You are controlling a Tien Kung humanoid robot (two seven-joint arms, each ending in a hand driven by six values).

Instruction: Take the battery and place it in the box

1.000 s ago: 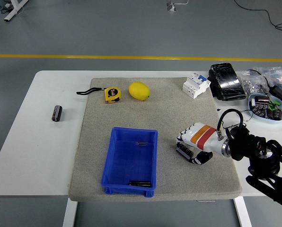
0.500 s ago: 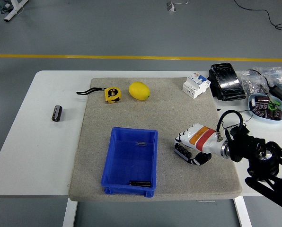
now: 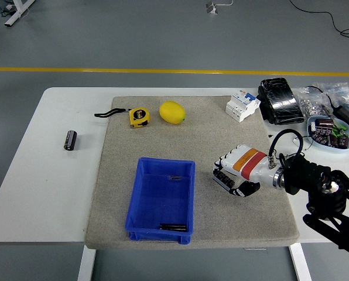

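Note:
A black battery (image 3: 71, 140) lies on the bare white table at the far left, off the mat. The blue box (image 3: 161, 199) stands at the mat's front middle, with a small dark battery (image 3: 175, 177) near its far wall and another dark battery (image 3: 173, 226) against its near wall. My right hand (image 3: 228, 179), white with an orange band, hovers low over the mat just right of the box. Its fingers (image 3: 222, 176) are loosely bent and point toward the box, and they hold what looks like a dark battery. The left arm is out of view.
A yellow tape measure (image 3: 139, 116) and a lemon (image 3: 172, 112) lie at the back of the grey mat (image 3: 221, 132). At the back right are a white breaker (image 3: 242, 105), a black pack (image 3: 280, 100), bags of small parts (image 3: 324, 99) and a bowl (image 3: 329, 132).
My right hand has drifted a little to the left and away from me, closer to the box's right wall. Apart from what it holds, nothing else has moved.

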